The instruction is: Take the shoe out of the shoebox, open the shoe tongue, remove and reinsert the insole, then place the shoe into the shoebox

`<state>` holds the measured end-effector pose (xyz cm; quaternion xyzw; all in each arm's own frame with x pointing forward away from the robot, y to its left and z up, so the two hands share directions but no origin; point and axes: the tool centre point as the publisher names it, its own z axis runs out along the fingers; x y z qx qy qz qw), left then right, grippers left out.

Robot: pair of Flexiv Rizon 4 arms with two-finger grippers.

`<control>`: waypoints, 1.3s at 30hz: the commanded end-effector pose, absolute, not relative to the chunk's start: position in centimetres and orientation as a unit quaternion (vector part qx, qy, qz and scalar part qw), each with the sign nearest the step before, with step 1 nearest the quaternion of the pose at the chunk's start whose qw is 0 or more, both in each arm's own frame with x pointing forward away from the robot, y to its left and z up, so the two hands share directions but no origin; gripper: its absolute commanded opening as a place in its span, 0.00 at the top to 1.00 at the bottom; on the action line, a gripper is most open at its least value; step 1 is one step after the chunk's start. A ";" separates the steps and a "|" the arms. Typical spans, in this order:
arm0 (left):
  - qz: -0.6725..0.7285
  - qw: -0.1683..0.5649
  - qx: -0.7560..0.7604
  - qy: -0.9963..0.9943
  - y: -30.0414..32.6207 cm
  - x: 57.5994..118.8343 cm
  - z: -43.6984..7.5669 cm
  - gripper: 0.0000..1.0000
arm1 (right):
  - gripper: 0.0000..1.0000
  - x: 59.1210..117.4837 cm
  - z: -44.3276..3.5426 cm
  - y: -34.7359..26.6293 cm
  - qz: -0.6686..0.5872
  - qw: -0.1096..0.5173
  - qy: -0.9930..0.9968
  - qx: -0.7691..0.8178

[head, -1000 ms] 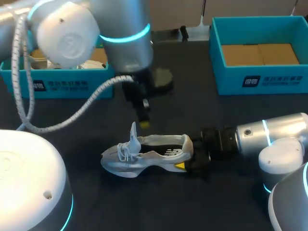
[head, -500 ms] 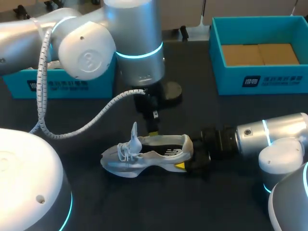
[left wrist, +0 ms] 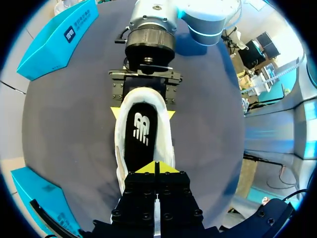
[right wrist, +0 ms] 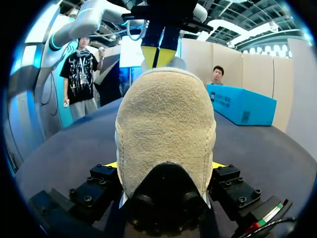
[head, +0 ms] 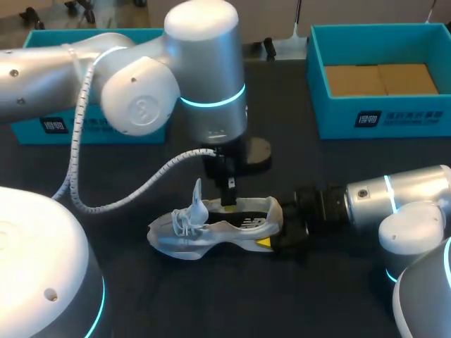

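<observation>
The white sneaker (head: 206, 236) is pinched at its heel by the right jaws (on the black counter (head: 211, 303)); the left jaws are pressed together over its insole (left wrist: 141, 134).

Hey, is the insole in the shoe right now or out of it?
In. The left wrist view looks down into the white and grey sneaker, where the black insole with a white logo lies flat inside.
</observation>
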<state>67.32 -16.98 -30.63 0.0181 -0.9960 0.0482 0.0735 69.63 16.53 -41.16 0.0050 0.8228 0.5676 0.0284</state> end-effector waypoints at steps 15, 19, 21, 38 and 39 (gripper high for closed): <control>0.050 0.066 -0.044 -0.996 -18.3 68.2 -36.6 1.00 | 1.00 69.6 -41.0 16.6 0.565 0.028 0.824 0.005; 0.047 0.074 -0.051 -0.995 -18.3 68.0 -37.5 1.00 | 1.00 69.6 -41.0 16.6 0.565 0.028 0.824 0.005; 0.046 0.081 -0.055 -0.994 -18.2 67.7 -37.8 1.00 | 1.00 69.6 -41.0 16.6 0.565 0.028 0.824 0.005; 0.050 0.098 -0.077 -0.991 -16.6 65.8 -39.0 0.68 | 1.00 69.6 -41.0 16.6 0.565 0.028 0.824 0.005; 0.050 0.097 -0.077 -0.991 -16.5 65.8 -39.0 0.64 | 1.00 69.6 -41.0 16.6 0.565 0.028 0.824 0.005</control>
